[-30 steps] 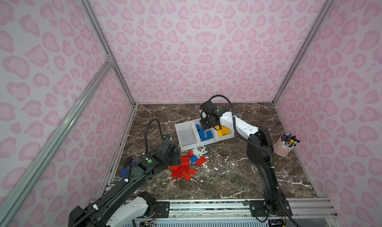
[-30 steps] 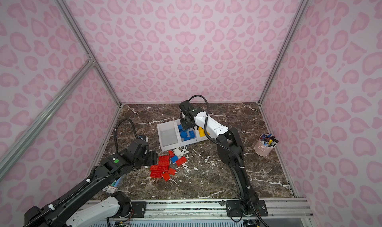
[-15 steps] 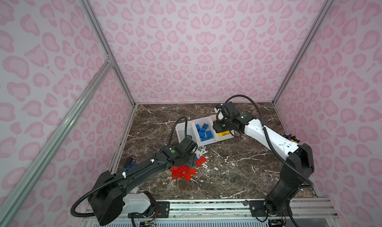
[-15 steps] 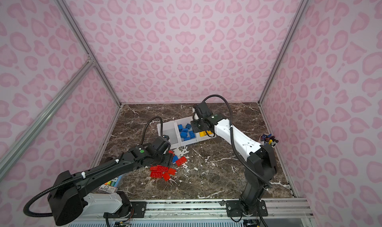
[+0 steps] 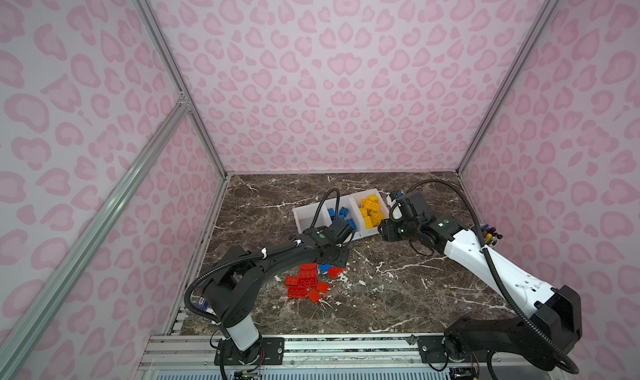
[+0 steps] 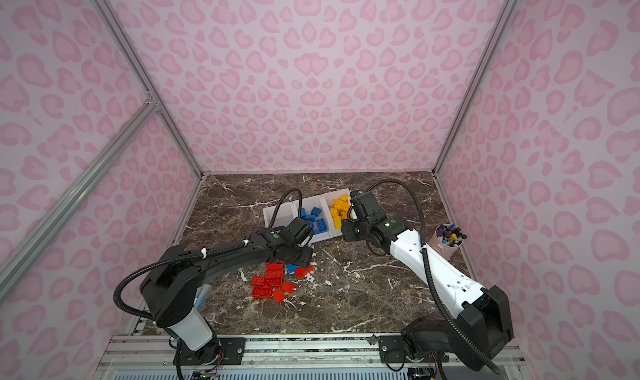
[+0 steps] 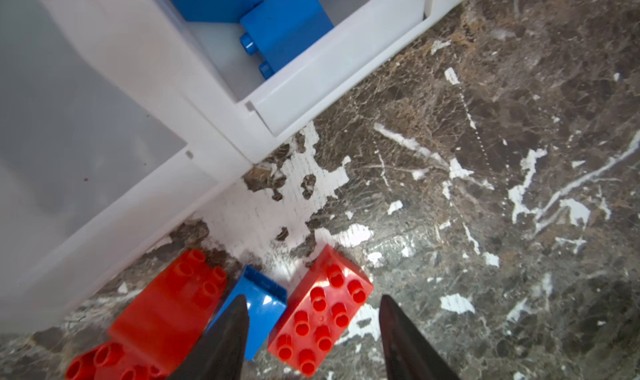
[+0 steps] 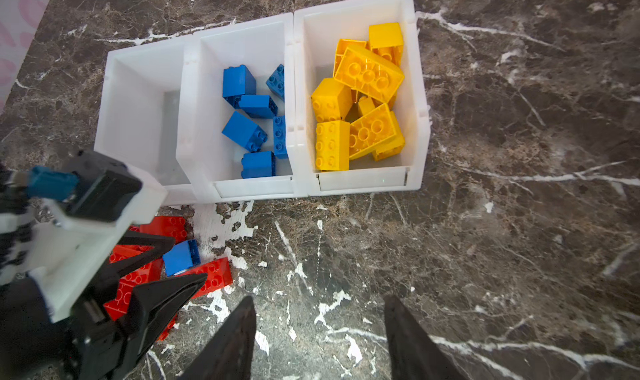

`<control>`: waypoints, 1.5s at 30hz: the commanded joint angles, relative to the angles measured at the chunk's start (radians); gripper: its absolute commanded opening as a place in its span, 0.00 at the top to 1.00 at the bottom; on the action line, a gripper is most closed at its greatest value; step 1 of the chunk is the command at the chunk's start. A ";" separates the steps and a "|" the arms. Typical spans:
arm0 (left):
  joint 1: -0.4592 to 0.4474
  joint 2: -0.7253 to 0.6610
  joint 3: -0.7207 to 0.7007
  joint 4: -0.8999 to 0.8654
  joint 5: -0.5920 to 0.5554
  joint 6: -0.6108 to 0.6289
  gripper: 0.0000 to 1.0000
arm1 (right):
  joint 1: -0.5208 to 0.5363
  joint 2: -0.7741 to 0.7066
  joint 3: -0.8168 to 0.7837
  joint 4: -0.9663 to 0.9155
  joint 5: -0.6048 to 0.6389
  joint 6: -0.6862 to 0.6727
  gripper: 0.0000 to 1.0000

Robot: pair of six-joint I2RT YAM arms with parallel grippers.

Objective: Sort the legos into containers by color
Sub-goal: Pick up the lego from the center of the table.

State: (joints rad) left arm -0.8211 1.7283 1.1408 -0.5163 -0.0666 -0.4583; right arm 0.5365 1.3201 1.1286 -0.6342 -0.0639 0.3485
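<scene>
One stray blue lego point(image 7: 261, 303) lies between red legos point(image 7: 173, 309) just under the nearer left claw point(image 7: 312, 298), spread and empty.

Red legos point(image 5: 306, 281), white containers point(image 5: 304, 219)

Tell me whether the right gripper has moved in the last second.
Yes. The right gripper has swung off the containers, where it hovered before, to the table beside their yellow-filled end, toward the robot's base.
</scene>
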 commanded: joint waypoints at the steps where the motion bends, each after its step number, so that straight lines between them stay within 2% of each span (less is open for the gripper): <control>1: 0.003 0.039 0.024 0.009 -0.005 0.020 0.38 | 0.000 -0.009 -0.023 0.019 0.001 0.030 0.40; 8: 0.025 0.083 0.037 0.011 -0.040 0.043 0.38 | 0.001 -0.028 -0.066 0.033 -0.013 0.049 0.40; 17: 0.066 0.087 0.039 0.021 -0.023 0.065 0.39 | 0.001 -0.024 -0.074 0.039 -0.022 0.057 0.41; 22: 0.065 0.112 0.026 0.014 -0.028 0.069 0.42 | 0.002 -0.024 -0.079 0.041 -0.027 0.061 0.41; 29: 0.063 0.067 -0.045 -0.001 -0.054 0.087 0.42 | 0.003 -0.032 -0.082 0.039 -0.022 0.059 0.41; 35: 0.025 0.022 -0.102 -0.010 -0.058 0.098 0.42 | 0.002 -0.030 -0.090 0.048 -0.024 0.061 0.41; 42: 0.017 0.025 -0.118 -0.015 -0.091 0.102 0.44 | 0.002 -0.033 -0.100 0.050 -0.024 0.063 0.41; 45: 0.018 0.032 -0.100 -0.023 -0.095 0.113 0.47 | 0.001 -0.039 -0.103 0.048 -0.019 0.062 0.41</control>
State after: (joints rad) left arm -0.8051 1.7573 1.0290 -0.5079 -0.1314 -0.3626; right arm 0.5373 1.2865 1.0336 -0.5926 -0.0834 0.4072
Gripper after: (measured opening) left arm 0.540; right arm 0.593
